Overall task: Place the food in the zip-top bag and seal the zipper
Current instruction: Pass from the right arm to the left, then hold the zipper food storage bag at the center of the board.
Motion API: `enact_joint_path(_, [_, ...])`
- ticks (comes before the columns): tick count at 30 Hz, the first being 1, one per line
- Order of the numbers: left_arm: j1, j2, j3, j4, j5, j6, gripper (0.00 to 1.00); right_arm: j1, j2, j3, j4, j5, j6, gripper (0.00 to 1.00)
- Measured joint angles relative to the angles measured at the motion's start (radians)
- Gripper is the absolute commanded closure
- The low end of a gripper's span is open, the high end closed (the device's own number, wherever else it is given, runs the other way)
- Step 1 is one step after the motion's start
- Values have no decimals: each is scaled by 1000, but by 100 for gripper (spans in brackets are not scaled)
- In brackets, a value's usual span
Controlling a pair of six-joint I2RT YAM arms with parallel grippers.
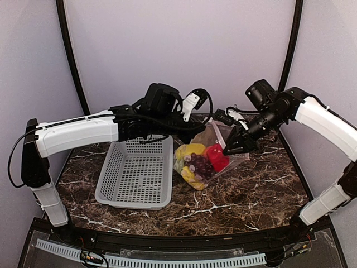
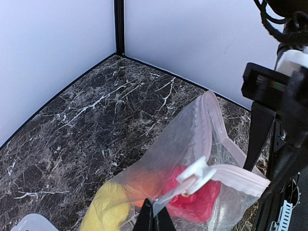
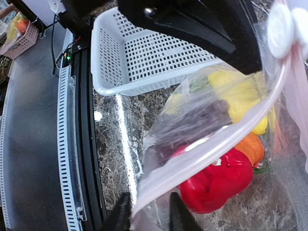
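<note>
The zip-top bag (image 1: 211, 135) lies on the marble next to the basket, with its mouth lifted. The food (image 1: 199, 161) is inside it: a red pepper (image 3: 221, 183), yellow pieces (image 3: 240, 96), an orange fruit (image 3: 251, 148) and dark grapes (image 3: 192, 125). My left gripper (image 2: 154, 214) is shut on the bag's rim just below the white slider (image 2: 197, 175) of the zipper (image 2: 240, 174). My right gripper (image 3: 148, 211) is closing on the other end of the zipper strip (image 3: 216, 144), which runs taut up to the slider (image 3: 284, 24). The mouth gapes between the two strips.
A white perforated basket (image 1: 136, 173) stands left of the bag, holding nothing; its corner (image 2: 33, 224) shows in the left wrist view. Pale walls close the back and sides. A black rail with a slotted white strip (image 3: 65, 144) runs along the near edge.
</note>
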Motion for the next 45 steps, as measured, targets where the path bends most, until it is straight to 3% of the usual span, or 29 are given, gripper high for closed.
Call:
enact_joint_path(5, [3, 0, -1, -5, -7, 20, 96, 0, 33, 20, 17, 60, 1, 100])
enact_joint_path(8, [14, -8, -7, -10, -1, 44, 57, 0, 8, 55, 2, 74, -48, 100])
enact_joint_path(10, [29, -29, -23, -18, 25, 68, 40, 0, -45, 63, 2, 79, -85, 100])
enact_joint_path(12, [42, -66, -62, -13, 64, 95, 29, 0, -97, 76, -8, 86, -116, 100])
enact_joint_path(15, [58, -135, -140, 21, 108, 124, 23, 0, -126, 95, -19, 86, -149, 100])
enact_joint_path(22, [63, -159, -182, 116, 172, 88, 21, 0, -108, 88, -50, 83, -173, 100])
enact_joint_path(30, [111, 6, -110, 182, 311, 3, 24, 0, -173, -5, -59, 121, -165, 100])
enact_joint_path(36, [145, 132, -110, 388, 560, -65, 36, 1, -201, -10, -76, 118, -164, 100])
enact_joint_path(45, [180, 259, -38, 629, 843, -230, 41, 1, -187, -10, -86, 116, -164, 100])
